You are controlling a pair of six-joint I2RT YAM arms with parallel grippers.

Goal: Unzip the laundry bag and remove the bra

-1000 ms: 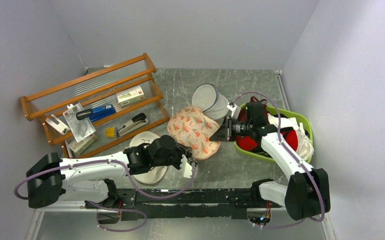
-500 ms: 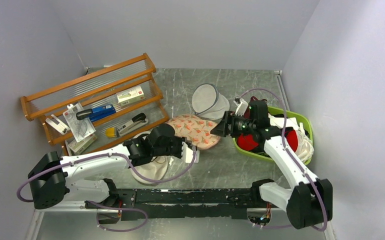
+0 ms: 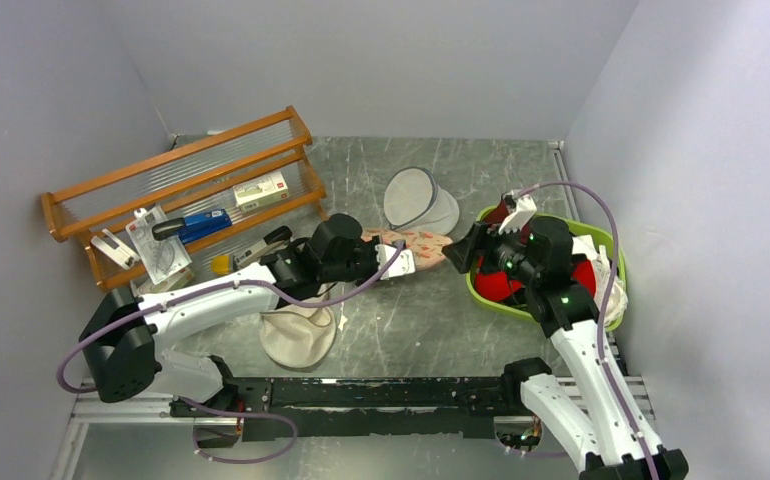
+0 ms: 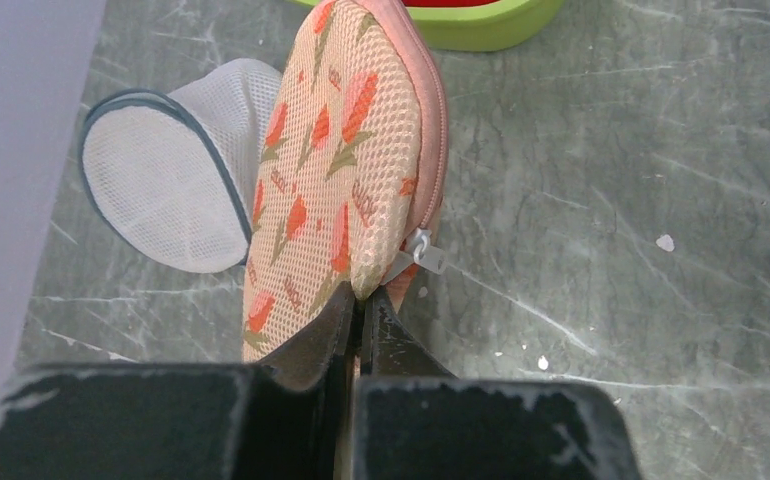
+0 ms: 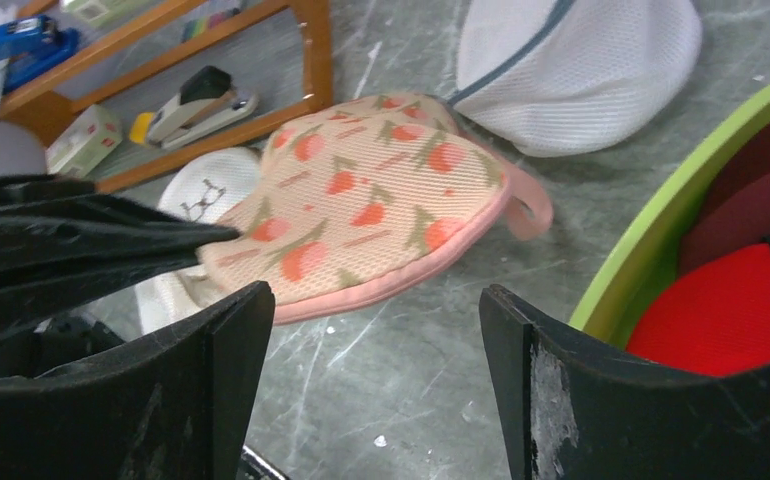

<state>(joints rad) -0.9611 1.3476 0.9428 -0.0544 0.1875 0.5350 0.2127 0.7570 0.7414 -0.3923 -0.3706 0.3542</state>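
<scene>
**A:** Where is the laundry bag?

**B:** Mid-counter, tipped up on its edge just beside the round white mesh pouch. The left gripper has its jaws pinched together on the bag's near rim. The white zipper pull sticks out right next to them.

**A:** And the bra?

**B:** I can't see it. The pink zip runs closed along the rim, so I'd say it's inside, with unzipping not yet begun.

**A:** What about the other arm?

**B:** The right gripper hangs over the counter between the bag and the green basket. Its jaws are wide apart and hold nothing. The bag's loop handle points toward it.

**A:** Which step is this, then?

**B:** Bracing the bag. Next, I think, the right jaws need to close on that small pull while the left keeps the rim taut. Then the pull has to be drawn along the curve.

**A:** Any risk?

**B:** The pull is tiny and close to the left jaws, so it's a tight approach.
</scene>
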